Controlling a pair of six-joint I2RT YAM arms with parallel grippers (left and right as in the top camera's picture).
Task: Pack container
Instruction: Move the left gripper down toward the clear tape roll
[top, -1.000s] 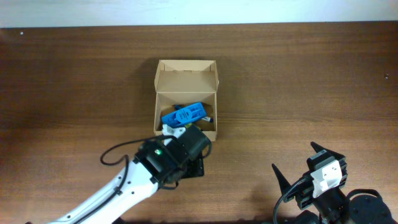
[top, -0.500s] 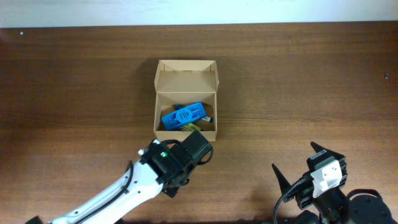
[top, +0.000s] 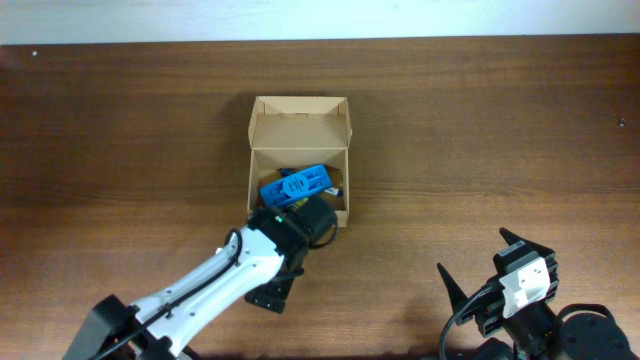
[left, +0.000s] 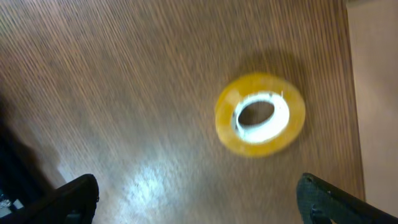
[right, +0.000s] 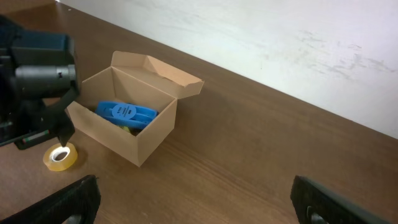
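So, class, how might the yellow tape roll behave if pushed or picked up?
The tape roll lies flat on the table, so it probably slides rather than rolls. Its thin hollow ring looks light and fairly stiff.

Yellow tape roll (left: 260, 122) flat on wooden table (top: 500, 120), pale wall (right: 280, 31) behind

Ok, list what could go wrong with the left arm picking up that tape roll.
1. The tape roll lies flat on the table, off-centre between the open jaws of the left gripper; closing now may miss or flick it.
2. It sits close beside the container wall, so a jaw could knock that wall.
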